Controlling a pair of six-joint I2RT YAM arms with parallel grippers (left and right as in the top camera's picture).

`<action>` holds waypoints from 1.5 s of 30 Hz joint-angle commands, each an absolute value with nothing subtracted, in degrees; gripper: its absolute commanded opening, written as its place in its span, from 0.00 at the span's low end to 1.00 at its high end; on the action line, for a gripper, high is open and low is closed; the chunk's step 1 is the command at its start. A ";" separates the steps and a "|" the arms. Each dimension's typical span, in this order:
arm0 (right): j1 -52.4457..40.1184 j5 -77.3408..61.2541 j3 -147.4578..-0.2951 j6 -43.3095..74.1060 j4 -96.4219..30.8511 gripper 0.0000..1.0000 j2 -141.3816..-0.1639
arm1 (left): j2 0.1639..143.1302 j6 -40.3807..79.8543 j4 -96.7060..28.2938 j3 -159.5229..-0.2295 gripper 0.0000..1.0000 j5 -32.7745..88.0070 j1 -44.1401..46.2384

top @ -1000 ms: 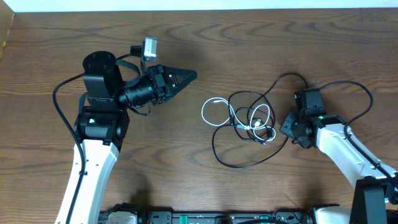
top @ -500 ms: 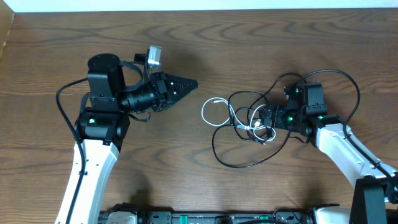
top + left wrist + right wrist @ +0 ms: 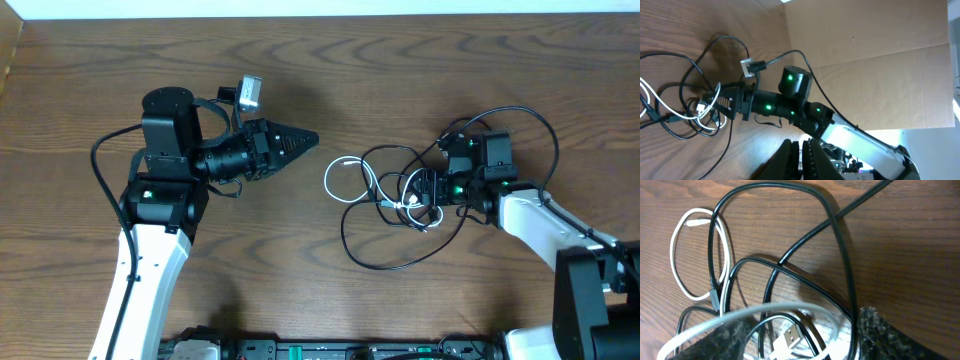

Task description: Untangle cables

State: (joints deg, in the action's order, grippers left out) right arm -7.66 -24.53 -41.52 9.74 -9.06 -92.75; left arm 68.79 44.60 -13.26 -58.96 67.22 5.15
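Right wrist view alone shows a white plug [image 3: 787, 339] between spread fingers of the right pincer [image 3: 797, 332] — unclamped. Overhead: cables [image 3: 400, 200] tangled on surface [image 3: 480, 60], 4 o'clock from shut left pincer [image 3: 305, 138].

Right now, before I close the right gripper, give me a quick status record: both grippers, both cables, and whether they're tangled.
left gripper: shut, empty, apart from both cables
right gripper: open, fingers straddling one side of the tangle
between right fingers: a white cable strand, black strands and a white USB plug
white cable: one loop lies toward the left gripper, the rest is threaded through the black loops
black cable: several overlapping loops
tangle: not separated
surface: wooden table
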 commanded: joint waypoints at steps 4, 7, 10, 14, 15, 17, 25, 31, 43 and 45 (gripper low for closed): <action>-7.97 -27.42 -41.45 6.72 -7.75 0.37 -93.89 | 68.45 43.07 -13.26 -59.46 0.10 68.86 5.21; -7.97 -28.53 -41.47 6.76 -7.01 0.01 -93.89 | 68.47 43.05 -13.28 -59.46 0.10 69.04 5.21; -7.90 -32.64 -41.47 6.76 -5.30 0.01 -93.60 | 68.45 41.56 -13.63 -59.46 0.13 69.04 5.21; -7.88 -37.76 -42.22 6.81 -4.19 0.01 -90.59 | 68.47 34.63 -19.27 -59.46 0.15 68.31 5.21; -7.86 -38.33 -42.48 6.92 -4.23 0.01 -89.36 | 68.47 32.21 -20.78 -59.46 0.17 67.75 5.21; -7.86 -38.37 -42.87 8.25 -4.23 0.01 -86.56 | 68.47 27.40 -23.55 -59.46 0.24 66.32 5.21; -7.16 -38.35 -45.84 15.35 -6.66 0.01 -72.16 | 68.62 11.33 -30.30 -59.44 0.53 66.22 5.21; -7.16 -38.37 -48.01 18.09 -9.72 0.01 -65.30 | 70.76 7.27 -30.83 -59.44 0.62 66.24 6.63; -7.05 -39.40 -48.45 18.61 -15.51 0.01 -60.86 | 84.18 0.73 -19.92 -59.44 0.66 66.87 18.26; -7.05 -33.61 -48.45 18.39 -20.25 0.01 -60.90 | 86.19 0.71 -18.24 -59.46 0.66 66.87 19.33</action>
